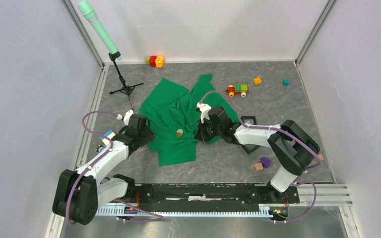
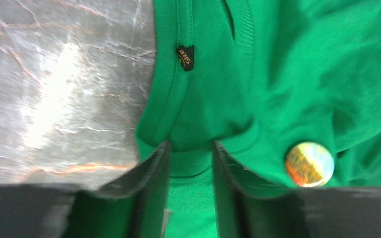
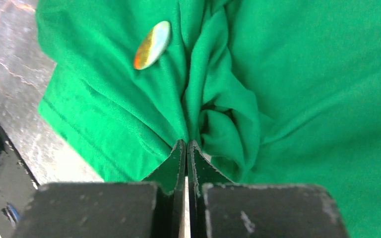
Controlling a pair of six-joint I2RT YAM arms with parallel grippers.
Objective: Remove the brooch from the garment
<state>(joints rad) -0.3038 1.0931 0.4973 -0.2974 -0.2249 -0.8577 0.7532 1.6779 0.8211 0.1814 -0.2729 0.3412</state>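
The green garment [image 1: 178, 116] lies crumpled mid-table. The brooch [image 1: 179, 132], a small round gold-yellow piece, is pinned on its front part. My left gripper [image 1: 145, 133] is at the garment's left edge. In the left wrist view its jaws [image 2: 191, 146] stand narrowly apart with a bunch of collar fabric [image 2: 193, 99] between them, and the brooch [image 2: 309, 164] is just right of the right finger. My right gripper [image 1: 202, 134] is at the garment's right side. Its jaws [image 3: 187, 143] are shut on a fabric fold [image 3: 213, 99], and the brooch [image 3: 152, 44] sits ahead to the left.
A black square frame [image 1: 249, 120] lies under the right arm. A toy train [image 1: 237, 89], an orange brick [image 1: 257, 80] and a teal cube [image 1: 286, 82] are at the back right. A purple block [image 1: 265, 161] and a tan cube [image 1: 258, 167] lie front right. A tripod [image 1: 125, 89] stands back left.
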